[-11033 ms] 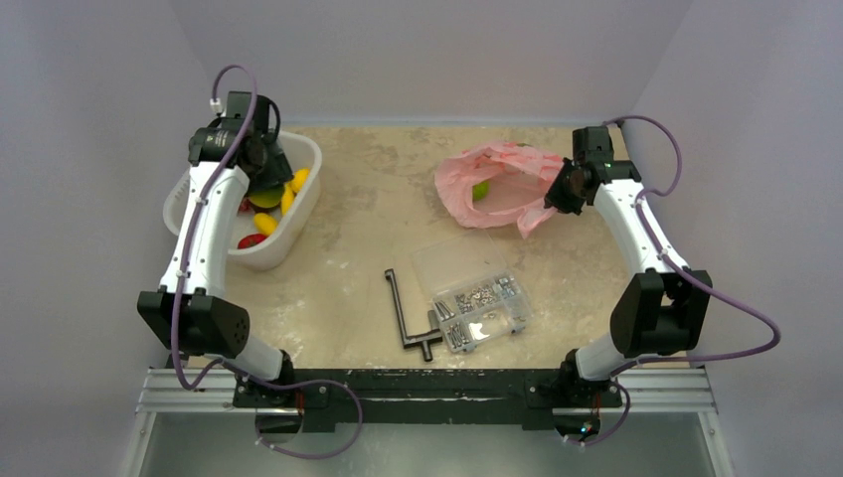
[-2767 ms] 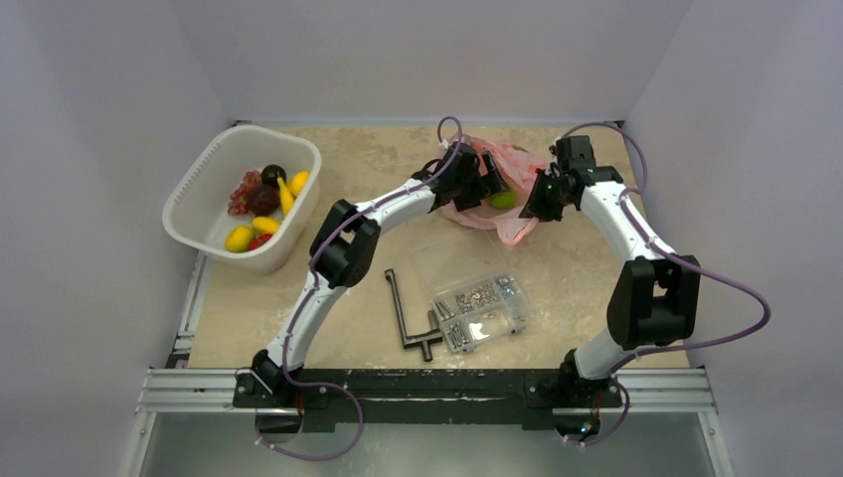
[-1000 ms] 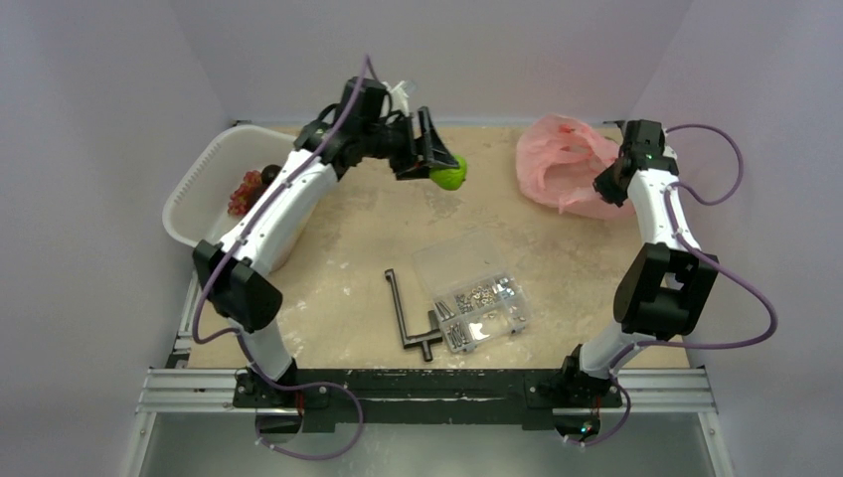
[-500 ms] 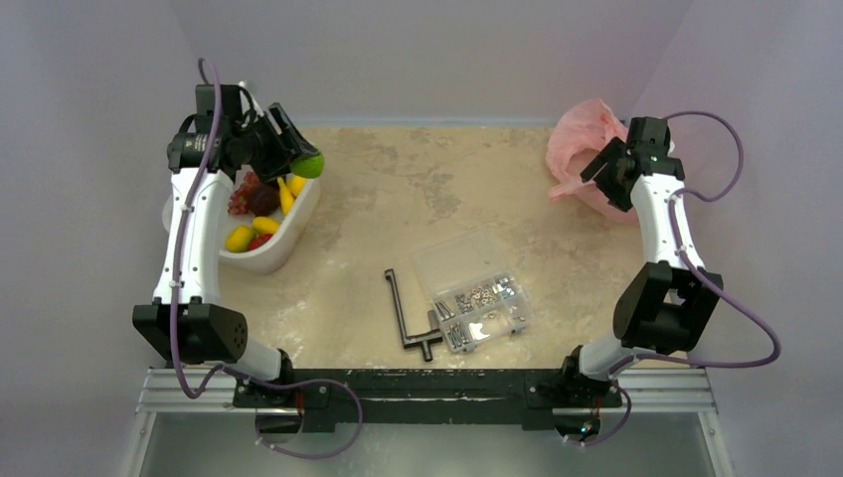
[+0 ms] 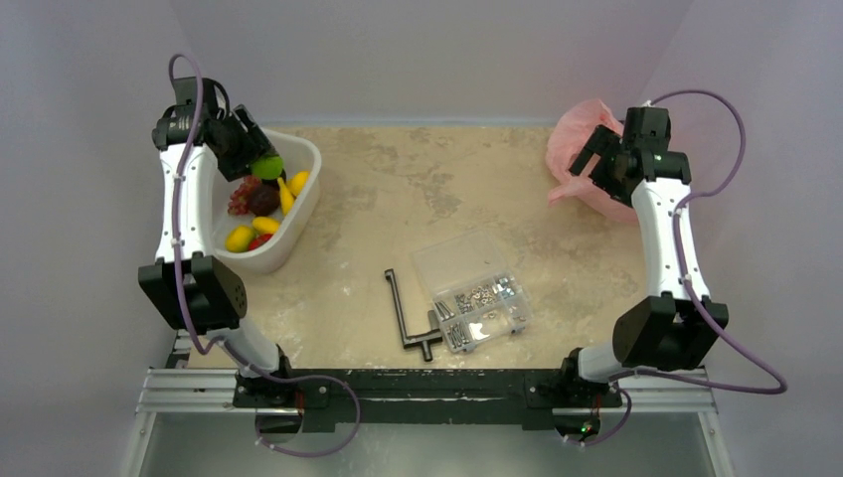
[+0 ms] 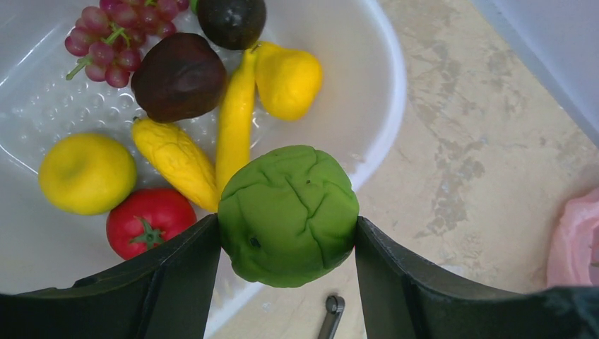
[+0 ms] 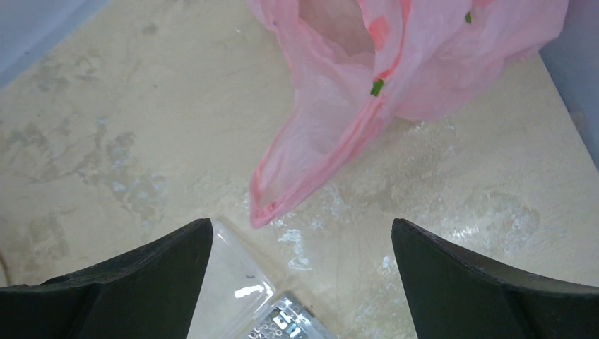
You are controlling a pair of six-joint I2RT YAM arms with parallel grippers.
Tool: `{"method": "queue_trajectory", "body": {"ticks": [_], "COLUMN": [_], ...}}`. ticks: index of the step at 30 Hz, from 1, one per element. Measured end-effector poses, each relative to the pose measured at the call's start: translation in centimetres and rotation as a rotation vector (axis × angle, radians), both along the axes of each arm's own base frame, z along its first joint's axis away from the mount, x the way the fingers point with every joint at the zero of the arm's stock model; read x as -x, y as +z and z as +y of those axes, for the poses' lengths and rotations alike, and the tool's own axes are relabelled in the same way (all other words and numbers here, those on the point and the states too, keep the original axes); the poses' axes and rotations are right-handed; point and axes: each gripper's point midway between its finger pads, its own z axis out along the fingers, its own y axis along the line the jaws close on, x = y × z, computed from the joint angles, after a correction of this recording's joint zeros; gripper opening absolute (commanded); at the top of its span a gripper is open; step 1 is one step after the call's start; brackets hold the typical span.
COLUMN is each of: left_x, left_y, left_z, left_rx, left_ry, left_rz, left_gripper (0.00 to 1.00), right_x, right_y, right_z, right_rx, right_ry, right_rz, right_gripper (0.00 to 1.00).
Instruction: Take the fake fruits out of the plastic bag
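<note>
Over smooth white basket (image 6: 381, 120): left gripper (image 6: 286, 236) clamped on wrinkled green lime (image 6: 287, 205); right gripper (image 7: 300, 282) spread, near crinkly pink bag (image 7: 424, 63).

Left claw (image 6: 286, 236) grips green lime (image 6: 287, 212), apparently above basket (image 6: 387, 106).

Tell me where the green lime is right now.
The green lime is at the far left of the top view, clamped in the left gripper above the white basket.
</note>
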Motion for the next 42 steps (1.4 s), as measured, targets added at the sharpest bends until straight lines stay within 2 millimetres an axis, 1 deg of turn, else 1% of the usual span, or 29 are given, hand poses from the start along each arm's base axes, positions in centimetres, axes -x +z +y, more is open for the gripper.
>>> {"method": "queue_trajectory", "body": {"ticks": [3,5,8,12,13,14,15,18,20,22,23,26,27,28,30,32,35,37,39,41,42], "left_x": [-1.4,-1.9,-2.3,-2.4,-2.3,-2.2,-2.1,-1.3,-0.9,-0.5,-0.4,0.0,0.1,0.1,0.2,0.4,0.9,1.0,1.2,1.7,2.4], "left_y": [-4.1,-6.5,-9.1,-12.0,-12.7,-13.6,-13.9,-15.0,-15.4,-15.9,-16.1,-16.4,-16.4,-16.5,-16.4,-16.3,-15.3,-13.7,-11.5,-8.4,-6.5], "left_z": [1.3,1.9,2.4,2.7,2.7,2.8,2.8,3.0,3.0,2.9,2.8,2.6,2.6,2.5,2.5,2.4,2.3,2.3,2.2,1.9,1.5], "left_rx": [0.010,0.004,-0.011,-0.017,-0.018,-0.020,-0.019,-0.030,-0.033,-0.027,-0.023,-0.013,-0.010,-0.008,-0.005,-0.005,-0.008,-0.017,-0.027,-0.038,-0.045], "left_ry": [0.011,0.005,-0.019,-0.053,-0.061,-0.065,-0.066,-0.068,-0.079,-0.087,-0.089,-0.093,-0.094,-0.095,-0.096,-0.095,-0.092,-0.088,-0.077,-0.063,-0.059], "left_rz": [0.091,0.145,0.201,0.273,0.292,0.316,0.326,0.368,0.391,0.417,0.426,0.439,0.441,0.443,0.446,0.446,0.434,0.400,0.347,0.260,0.210], "left_gripper": [0.00,0.00,0.00,0.00,0.06,0.17,0.26,0.44,0.60,0.74,0.77,0.83,0.85,0.90,0.93,0.99,1.00,1.00,1.00,1.00,1.00], "right_x": [-0.2,0.1,1.1,2.0,2.1,2.2,2.2,2.4,2.4,2.5,2.5,2.5,2.5,2.6,2.8,3.1,3.8,4.2,4.5,5.0,5.3], "right_y": [3.6,5.6,7.4,8.5,8.6,8.6,8.6,8.5,8.4,8.3,8.2,8.1,8.1,8.1,8.1,8.1,8.4,8.7,9.1,9.8,10.2], "right_z": [0.6,0.7,0.8,0.8,0.8,0.8,0.8,0.8,0.8,0.9,0.9,1.0,1.1,1.3,1.4,1.6,1.9,2.2,2.6,3.2,3.5], "right_rx": [0.025,0.038,0.051,0.059,0.060,0.061,0.062,0.061,0.060,0.059,0.058,0.052,0.048,0.043,0.039,0.036,0.029,0.025,0.017,0.006,0.002], "right_ry": [0.033,0.041,0.046,0.046,0.046,0.047,0.047,0.047,0.047,0.048,0.049,0.055,0.060,0.065,0.070,0.077,0.092,0.104,0.122,0.145,0.155], "right_rz": [-0.084,-0.136,-0.182,-0.212,-0.214,-0.213,-0.212,-0.205,-0.201,-0.197,-0.196,-0.193,-0.192,-0.193,-0.190,-0.187,-0.191,-0.198,-0.211,-0.236,-0.251], "right_gripper": [0.99,0.99,0.99,0.99,0.99,0.99,0.99,0.99,0.99,0.99,0.99,0.99,0.99,0.99,0.99,0.99,0.99,0.99,0.99,0.99,0.99]}}
